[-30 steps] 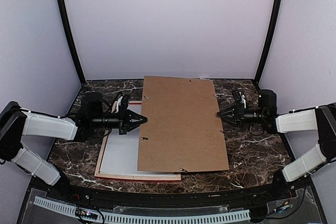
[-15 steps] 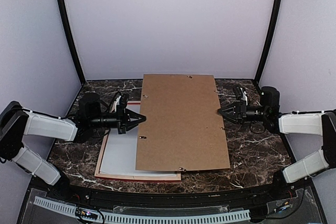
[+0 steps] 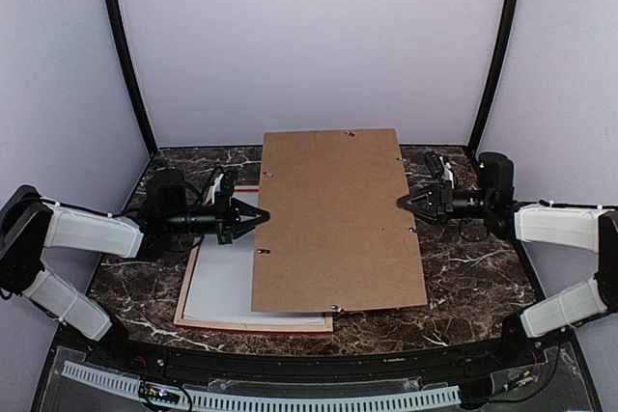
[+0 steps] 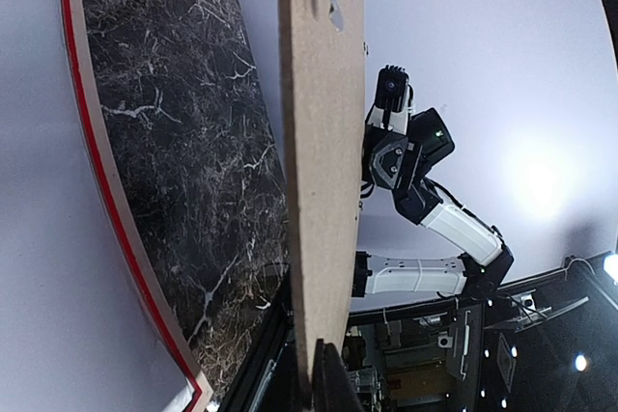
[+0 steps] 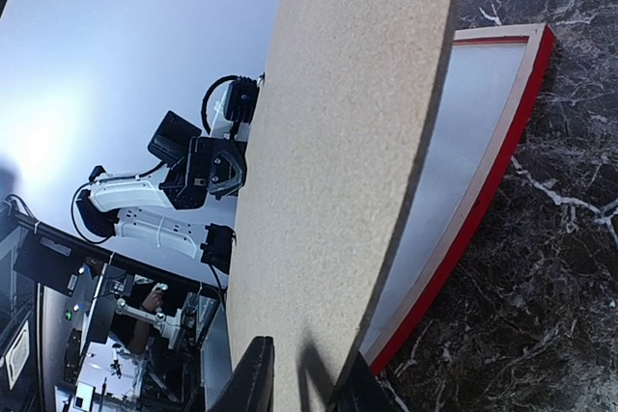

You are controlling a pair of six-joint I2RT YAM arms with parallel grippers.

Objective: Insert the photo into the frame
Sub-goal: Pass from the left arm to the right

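The left hand (image 3: 263,219) was clenched on the 9 o'clock edge of the backing board (image 3: 333,224). The right hand (image 3: 404,202) was closing on its 3 o'clock edge, and the board hung tilted above the worktop (image 3: 463,277). Beneath it, toward 7 o'clock, the frame (image 3: 241,325) lay flat, pale back up, with the white mat board (image 3: 222,287) inside it.
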